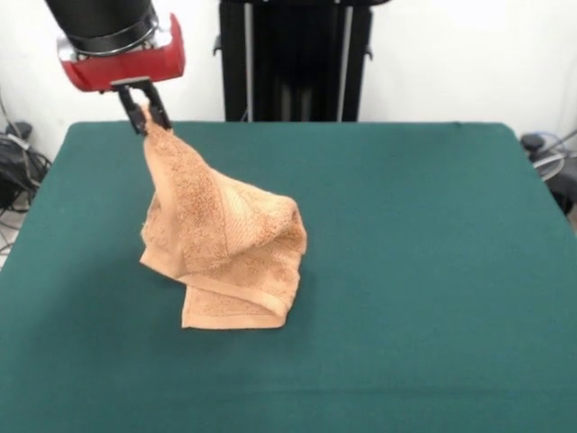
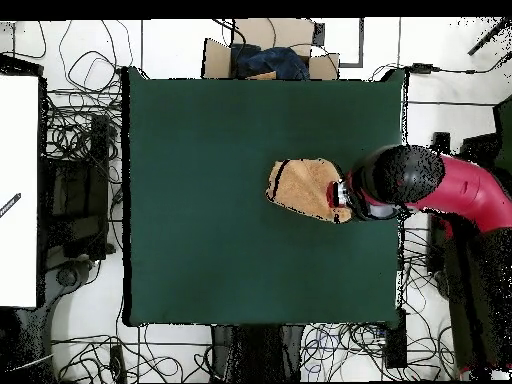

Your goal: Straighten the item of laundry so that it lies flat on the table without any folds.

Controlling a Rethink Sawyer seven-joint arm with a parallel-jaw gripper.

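Observation:
The peach-orange towel (image 1: 225, 248) is pulled up by one corner into a tent shape, its lower part folded over on the dark green table (image 1: 406, 271). My gripper (image 1: 144, 113) is shut on the towel's raised corner, above the table's far left part in the front view. In the overhead view the towel (image 2: 303, 187) lies right of the table's (image 2: 220, 220) middle, and the gripper (image 2: 343, 198) sits at the towel's right end, under the red and black arm (image 2: 440, 190).
Black robot pedestal (image 1: 293, 59) stands behind the table's far edge. Cables lie on the floor around the table (image 2: 80, 140). A white surface (image 2: 18, 190) stands at the left, and a cardboard box (image 2: 270, 60) beyond the table's top edge in the overhead view.

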